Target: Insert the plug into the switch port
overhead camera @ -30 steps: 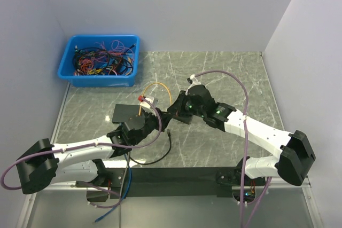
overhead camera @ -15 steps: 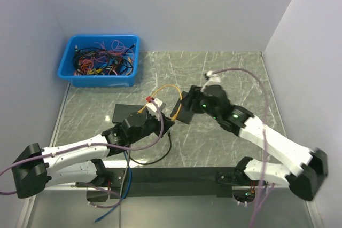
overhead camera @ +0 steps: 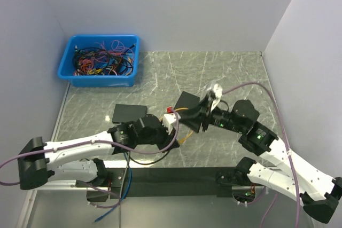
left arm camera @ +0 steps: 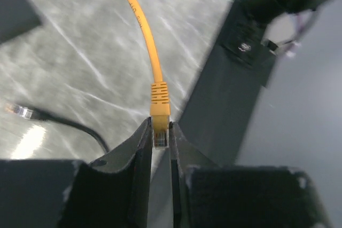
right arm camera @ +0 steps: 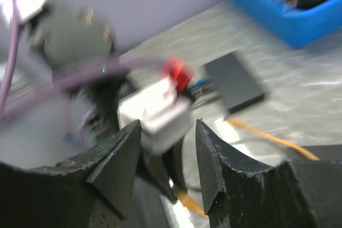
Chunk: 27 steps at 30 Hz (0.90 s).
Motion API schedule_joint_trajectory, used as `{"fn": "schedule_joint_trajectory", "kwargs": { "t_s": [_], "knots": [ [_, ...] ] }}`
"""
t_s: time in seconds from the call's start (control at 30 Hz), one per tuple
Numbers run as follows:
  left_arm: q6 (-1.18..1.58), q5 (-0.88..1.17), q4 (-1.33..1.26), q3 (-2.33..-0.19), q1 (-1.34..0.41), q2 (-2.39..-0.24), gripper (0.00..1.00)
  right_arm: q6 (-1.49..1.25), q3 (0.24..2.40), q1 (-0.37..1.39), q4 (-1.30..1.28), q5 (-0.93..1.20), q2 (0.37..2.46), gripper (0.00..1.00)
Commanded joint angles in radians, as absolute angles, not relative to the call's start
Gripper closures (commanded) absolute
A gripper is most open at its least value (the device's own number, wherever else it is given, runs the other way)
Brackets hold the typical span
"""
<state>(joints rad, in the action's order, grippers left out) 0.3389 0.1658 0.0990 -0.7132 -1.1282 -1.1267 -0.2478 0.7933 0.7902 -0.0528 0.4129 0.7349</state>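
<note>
Orange plug [left arm camera: 160, 105] | left jaws clenched on it | right jaws spread, empty

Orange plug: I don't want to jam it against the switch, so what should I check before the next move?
1. Grip on the orange plug: ok. The left gripper pinches its clear tip, and the cable leads straight away.
2. Port in sight: cannot tell. Neither the left black box nor the right black box shows a port face.
3. Switch steadied: not ok. The right gripper is open and holds nothing.
4. Stray black cable: ok. It lies on the table, apart from the plug.
5. Clear view: not ok. The right wrist view is blurred.
</note>
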Motion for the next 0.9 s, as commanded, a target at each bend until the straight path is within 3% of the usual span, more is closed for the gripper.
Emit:
{"fn": "schedule_joint_trajectory", "kwargs": {
  "t_s": [0.0,0.2,0.4,0.57,0.87],
  "knots": [
    [0.414,0.219,0.167,-0.761,-1.172,-0.993,1.00,-0.207,0.746,0.807,-0.002,0.606,0.670,0.48],
    [0.508,0.207,0.293,-0.778,-1.183,-0.795,1.00,-0.219,0.787,0.815,-0.002,0.756,0.690,0.45],
    [0.523,0.189,0.374,-0.767,-1.183,-0.753,1.00,-0.248,0.801,0.840,0.063,0.903,0.778,0.41],
    [0.523,0.204,0.371,-0.749,-1.186,-0.753,0.99,-0.186,0.845,0.983,0.042,0.829,0.900,0.41],
    [0.518,0.201,0.396,-0.756,-1.198,-0.718,0.99,-0.143,0.839,1.012,0.018,0.787,1.015,0.45]
  ]
}}
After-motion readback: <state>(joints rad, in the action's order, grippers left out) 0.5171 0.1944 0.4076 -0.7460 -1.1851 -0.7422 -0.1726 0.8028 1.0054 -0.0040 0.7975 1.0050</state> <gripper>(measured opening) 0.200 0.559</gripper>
